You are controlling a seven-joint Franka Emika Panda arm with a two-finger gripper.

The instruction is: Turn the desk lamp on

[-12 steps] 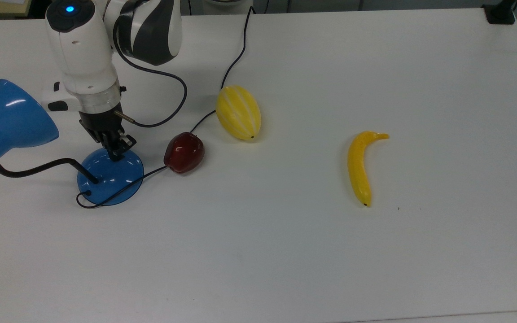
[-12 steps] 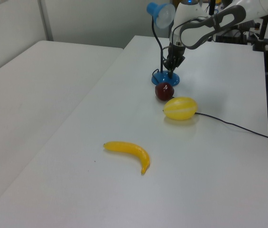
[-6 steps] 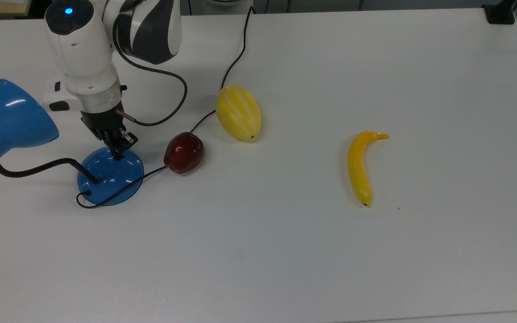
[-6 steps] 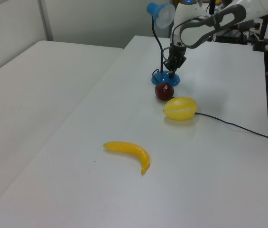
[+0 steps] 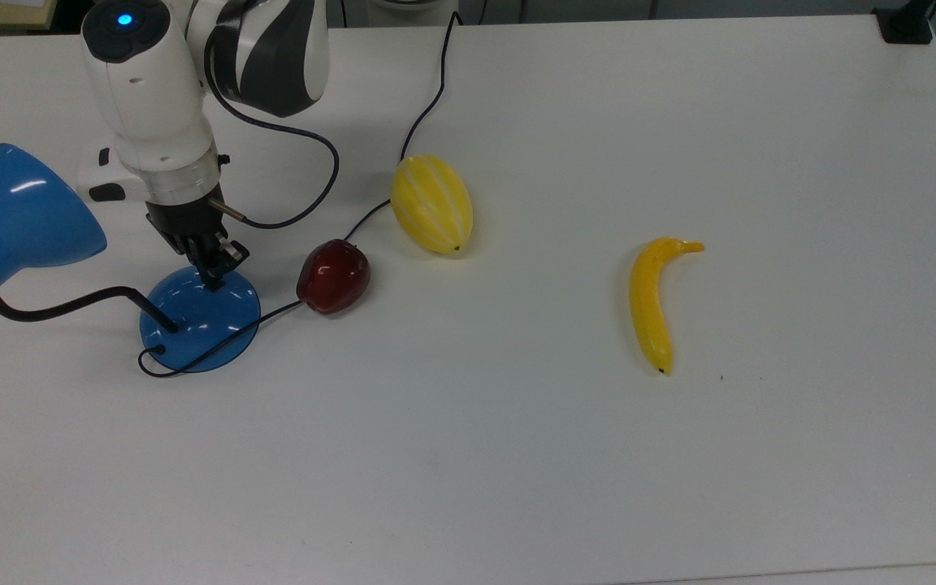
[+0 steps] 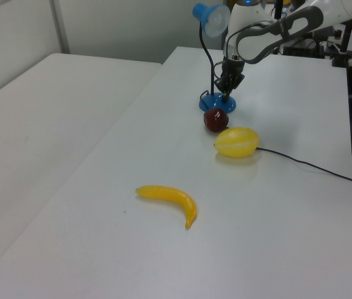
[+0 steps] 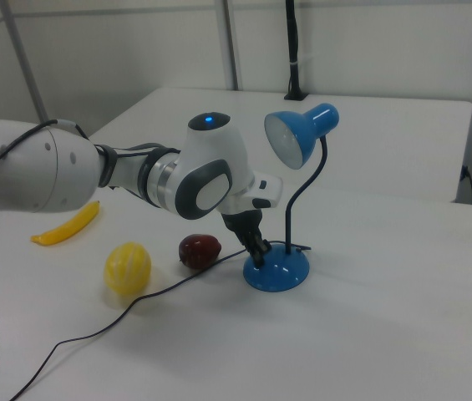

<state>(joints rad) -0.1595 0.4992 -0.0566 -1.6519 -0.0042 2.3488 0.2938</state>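
Note:
The desk lamp stands at the top view's left: a glossy blue cone shade (image 5: pixel 21 215), a bent black gooseneck (image 5: pixel 70 305) and a round blue base (image 5: pixel 200 325) with a thin black cord looping from it. My gripper (image 5: pixel 212 279) points straight down with its fingers together, and the tips touch the base's far rim. In the right view the gripper (image 7: pixel 259 257) presses on the base (image 7: pixel 281 272) below the shade (image 7: pixel 298 138). The left view shows the gripper (image 6: pixel 226 96) over the base (image 6: pixel 215 103). The tips cover the spot they press on.
A dark red apple (image 5: pixel 333 276) lies just right of the base in the top view, with a yellow striped melon (image 5: pixel 431 203) behind it. A banana (image 5: pixel 652 301) lies further right. The lamp's cord (image 5: pixel 427 110) runs across the table to its far edge.
Over the last second the gripper edged slightly toward the far rim of the lamp base. Over the last half second it has held still. Fruit and lamp have not moved.

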